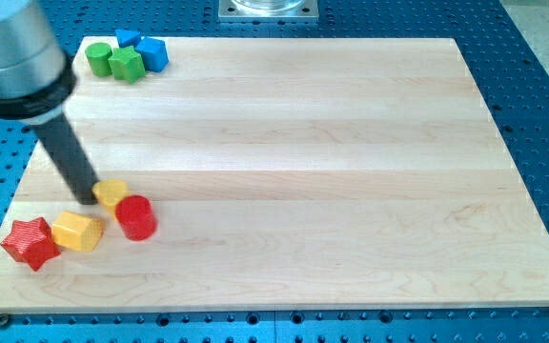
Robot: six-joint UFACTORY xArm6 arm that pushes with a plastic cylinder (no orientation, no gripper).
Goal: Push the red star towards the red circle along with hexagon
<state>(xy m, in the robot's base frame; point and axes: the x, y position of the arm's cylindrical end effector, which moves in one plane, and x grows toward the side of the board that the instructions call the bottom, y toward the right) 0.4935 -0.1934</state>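
The push looks close to done but not finished: the red star [30, 242] touches the yellow hexagon [76, 232], yet a small gap remains between hexagon and red circle [136, 217]. My tip [88, 198] holds nothing; it rests above the hexagon, against another yellow block [111, 193]. The rod slants up to the view's top left, star below-left of it.

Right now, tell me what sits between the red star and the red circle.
The yellow hexagon sits between the red star and the red circle, touching the star. A second yellow block lies just above the circle, with my tip at its left edge.
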